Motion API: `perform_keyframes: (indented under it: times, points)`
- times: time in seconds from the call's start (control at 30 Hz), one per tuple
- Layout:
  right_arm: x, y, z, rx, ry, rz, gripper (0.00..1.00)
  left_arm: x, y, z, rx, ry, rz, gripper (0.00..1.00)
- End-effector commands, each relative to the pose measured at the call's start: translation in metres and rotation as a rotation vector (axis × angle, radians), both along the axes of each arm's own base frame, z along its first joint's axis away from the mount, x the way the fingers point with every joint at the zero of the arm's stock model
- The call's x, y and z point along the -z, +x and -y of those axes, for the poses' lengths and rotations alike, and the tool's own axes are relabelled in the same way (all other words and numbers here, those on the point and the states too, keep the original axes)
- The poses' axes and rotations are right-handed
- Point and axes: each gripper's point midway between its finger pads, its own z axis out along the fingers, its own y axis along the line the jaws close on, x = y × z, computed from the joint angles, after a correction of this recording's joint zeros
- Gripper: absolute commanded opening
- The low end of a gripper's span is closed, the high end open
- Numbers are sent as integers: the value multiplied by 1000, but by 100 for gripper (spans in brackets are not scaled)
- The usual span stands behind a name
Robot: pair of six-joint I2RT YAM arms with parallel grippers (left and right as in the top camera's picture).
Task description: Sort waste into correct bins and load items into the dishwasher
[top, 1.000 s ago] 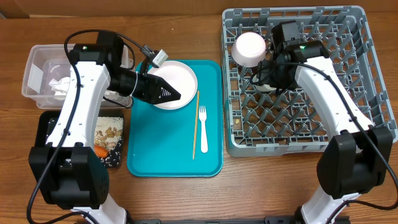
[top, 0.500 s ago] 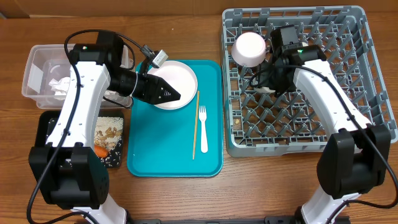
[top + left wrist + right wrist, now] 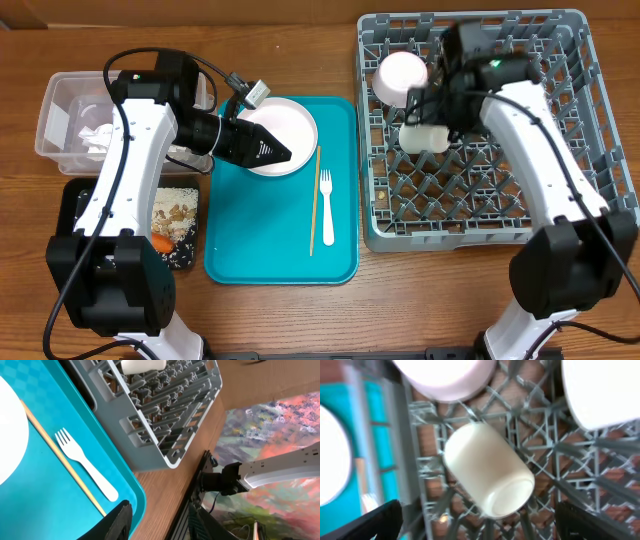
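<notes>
Overhead shows one cup, one bowl, one fork.

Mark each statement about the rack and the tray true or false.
1. The small white cup lies on its side in the grey dish rack. True.
2. The white fork is in the rack. False: it lies on the teal tray, beside the chopstick.
3. The right gripper has its jaws clamped on the cup. False: the jaws stand wide open and the cup lies free between them.
4. The white plate sits on the teal tray. True.
</notes>
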Motion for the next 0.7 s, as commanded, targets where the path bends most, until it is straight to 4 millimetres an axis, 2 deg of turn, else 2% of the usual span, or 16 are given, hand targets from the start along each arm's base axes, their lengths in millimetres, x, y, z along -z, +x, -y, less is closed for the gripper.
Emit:
perform_keyframes:
  times: [0.0,0.03,0.1,0.23,0.27,0.3,0.33,0.4,0.43,0.67]
  points:
    - [-35,6,-7,-15,46,57,100,-6,1,1,-8,-1,5,39]
    - [-36,2,-6,-12,44,44,100,-6,1,1,-8,-1,5,39]
    - [-33,-6,-4,-6,38,7,93,-6,1,1,-9,-1,3,39]
    - [-17,-20,0,-3,21,-65,70,-6,1,1,-9,2,2,39]
    - [-13,-23,2,0,11,-80,55,-6,1,0,-9,3,3,39]
    - [-9,-26,4,5,-1,-95,35,-6,1,0,-9,3,2,39]
    - [-5,-29,7,12,-11,-112,23,-6,1,0,-9,4,2,38]
    - [3,-35,9,17,-18,-143,6,-5,1,0,-9,5,0,39]
    - [6,-37,10,23,-20,-154,4,-5,1,0,-9,10,-1,38]
    - [26,-35,15,31,-45,-153,4,-3,0,-2,-9,26,-7,38]
